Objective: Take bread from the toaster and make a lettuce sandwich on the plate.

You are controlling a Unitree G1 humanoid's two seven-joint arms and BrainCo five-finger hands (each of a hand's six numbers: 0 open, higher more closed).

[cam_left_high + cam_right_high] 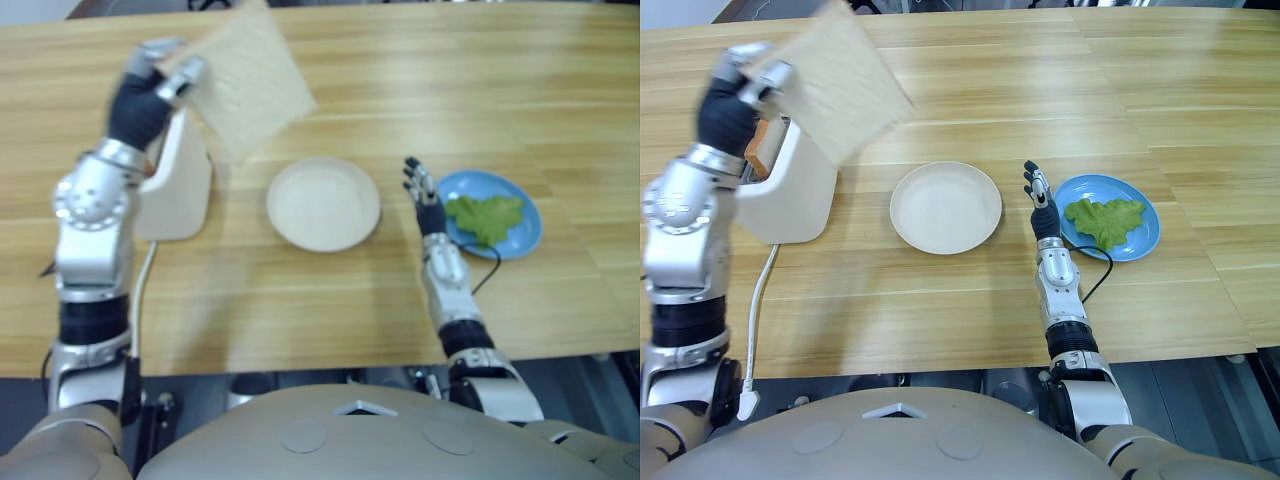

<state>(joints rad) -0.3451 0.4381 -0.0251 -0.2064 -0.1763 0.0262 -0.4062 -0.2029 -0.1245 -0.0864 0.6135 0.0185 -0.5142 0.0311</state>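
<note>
My left hand (150,85) is shut on a pale slice of bread (252,80), holding it raised above the white toaster (178,185) at the table's left. Another browner slice (764,148) sticks out of the toaster's slot. An empty cream plate (323,203) lies in the middle of the table. To its right a blue plate (520,230) carries a green lettuce leaf (487,216). My right hand (422,190) hovers above the table between the two plates, fingers straight and holding nothing.
The toaster's white cord (758,300) runs down to the table's front edge. A thin black cable (1098,270) lies by the blue plate. Bare wooden tabletop (450,80) stretches behind the plates.
</note>
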